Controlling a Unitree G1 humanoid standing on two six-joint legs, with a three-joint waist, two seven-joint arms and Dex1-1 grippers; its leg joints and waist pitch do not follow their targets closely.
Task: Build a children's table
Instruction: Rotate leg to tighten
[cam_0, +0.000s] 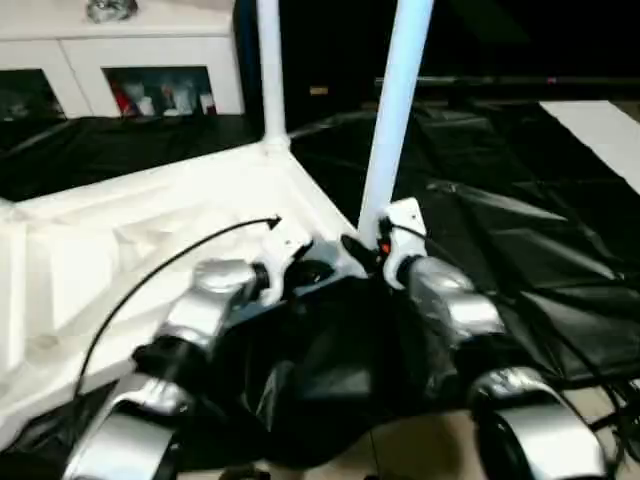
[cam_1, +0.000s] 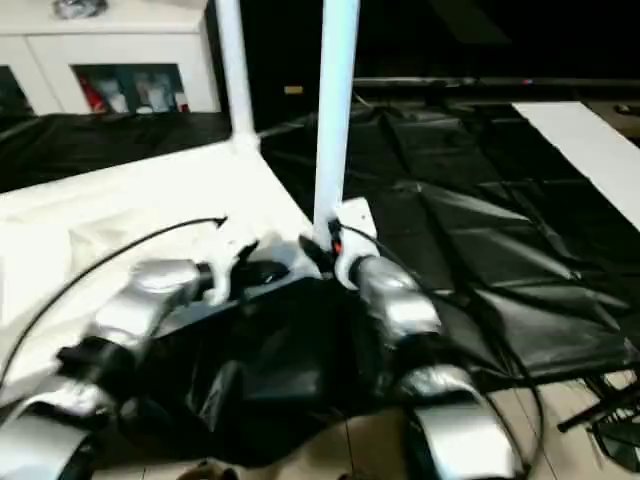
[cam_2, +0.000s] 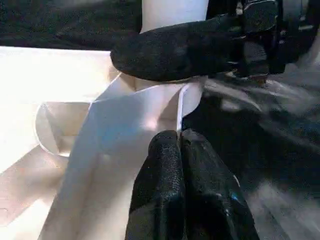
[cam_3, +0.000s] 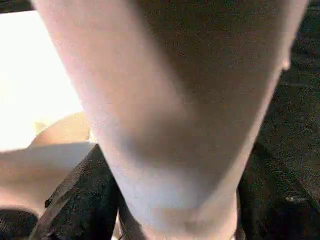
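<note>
The white tabletop (cam_0: 150, 230) lies upside down on black cloth. Two white legs stand upright in its corner sockets, one at the far corner (cam_0: 270, 70) and one at the near corner (cam_0: 395, 110). My right gripper (cam_0: 375, 250) is closed around the base of the near leg (cam_3: 175, 125), a black finger (cam_3: 82, 200) on each side of it. Just to its left, my left gripper (cam_2: 179, 137) is shut, pinching the thin rim of the tabletop (cam_2: 125, 140) beside that socket. One right finger (cam_2: 175, 50) lies across the leg in the left wrist view.
Black cloth (cam_0: 520, 230) covers the work table around the tabletop. A white cabinet with glass doors (cam_0: 150, 70) stands at the back left. A white board (cam_0: 610, 130) lies at the far right. A black cable (cam_0: 150, 270) arcs over my left forearm.
</note>
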